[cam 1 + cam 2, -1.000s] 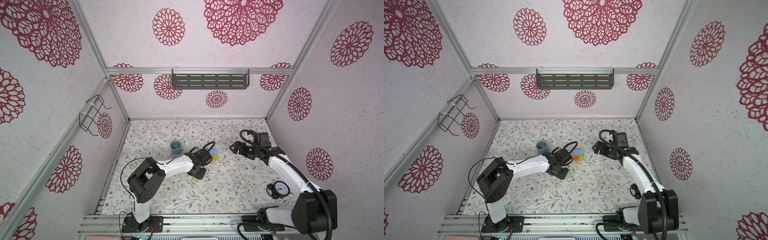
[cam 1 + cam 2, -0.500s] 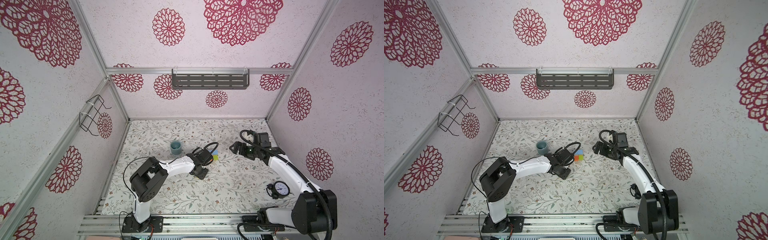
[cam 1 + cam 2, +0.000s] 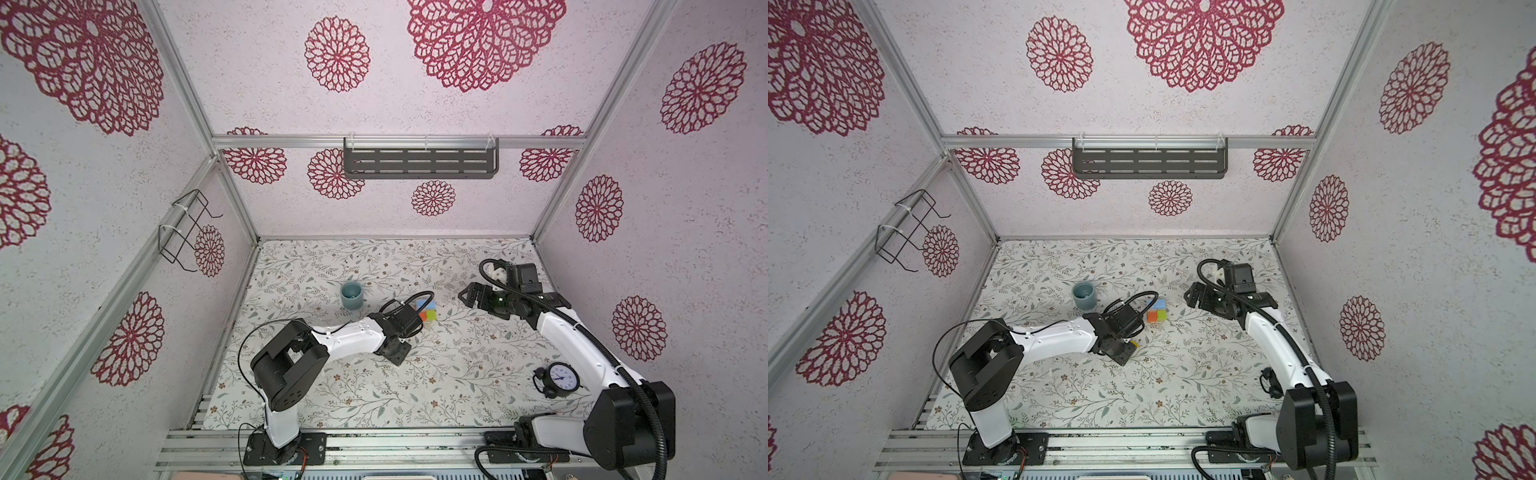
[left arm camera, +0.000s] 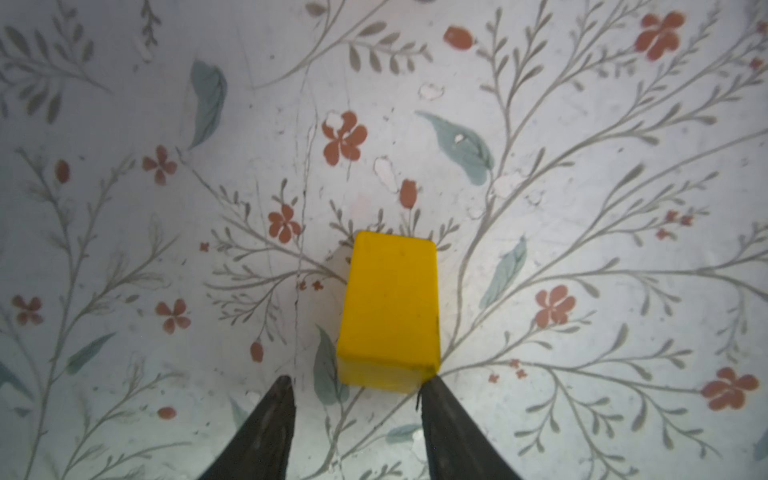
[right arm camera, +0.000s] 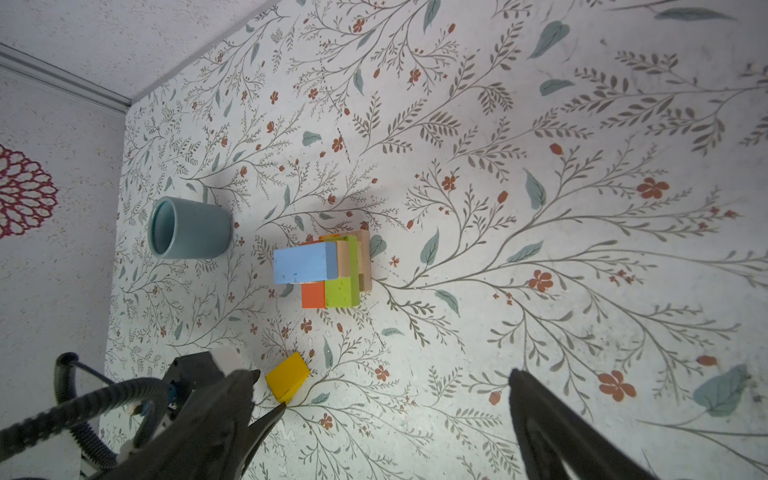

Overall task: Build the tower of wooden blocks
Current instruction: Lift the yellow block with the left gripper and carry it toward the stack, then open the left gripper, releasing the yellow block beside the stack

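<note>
Left fingers (image 4: pixel 266 428) are standing apart, holding nothing, one tip touching the yellow block (image 4: pixel 388 307) lying flat. Right fingers (image 5: pixel 552 428) are gaping wide, empty — the tower (image 5: pixel 307 262) is standing blue-topped.

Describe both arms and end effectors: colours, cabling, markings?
Both arms, left arm and right arm, have white link shells with black joint housings. The left end effector and right end effector have dark, tapered fingers. Black cable loops off the left; ribbed black conduit runs along the right. No markings legible.

Robot lab test booth: aluminium frame (image 3: pixel 399 142), flower-patterned walls (image 3: pixel 648 187), arms (image 3: pixel 353 338) bolted onto slotted base rails (image 3: pixel 395 446)
</note>
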{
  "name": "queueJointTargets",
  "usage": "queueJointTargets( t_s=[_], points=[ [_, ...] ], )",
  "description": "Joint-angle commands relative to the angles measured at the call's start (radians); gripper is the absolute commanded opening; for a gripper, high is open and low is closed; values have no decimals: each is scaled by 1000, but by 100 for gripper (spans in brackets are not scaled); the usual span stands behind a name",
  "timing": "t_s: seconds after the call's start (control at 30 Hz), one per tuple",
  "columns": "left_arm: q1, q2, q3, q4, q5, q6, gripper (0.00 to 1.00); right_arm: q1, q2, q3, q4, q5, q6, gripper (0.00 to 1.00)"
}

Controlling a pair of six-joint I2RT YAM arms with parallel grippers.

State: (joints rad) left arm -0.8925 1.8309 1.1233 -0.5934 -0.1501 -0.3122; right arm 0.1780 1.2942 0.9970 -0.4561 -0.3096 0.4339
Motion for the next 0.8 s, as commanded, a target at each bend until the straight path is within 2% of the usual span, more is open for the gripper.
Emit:
queueJointTargets(
  t_s=[0.0,0.27,0.4,0.6,0.7,0.77],
  points=[
    [-7,-30,-24,4,-59,-15,53,11,-30,34,-15,14,-19,99],
    [1,-62,-52,-6,-214,-62,53,59,-12,85,-81,50,-68,99],
    [28,-84,-73,4,-244,-104,54,85,-3,114,-118,70,-91,98],
    [50,-199,-116,-18,-310,-217,56,129,34,166,-204,99,-139,94],
    [70,-314,-166,-29,-324,-295,70,178,60,188,-241,88,-170,90],
    [92,-407,-208,-31,-309,-342,84,235,76,205,-258,96,-197,85]
  ],
)
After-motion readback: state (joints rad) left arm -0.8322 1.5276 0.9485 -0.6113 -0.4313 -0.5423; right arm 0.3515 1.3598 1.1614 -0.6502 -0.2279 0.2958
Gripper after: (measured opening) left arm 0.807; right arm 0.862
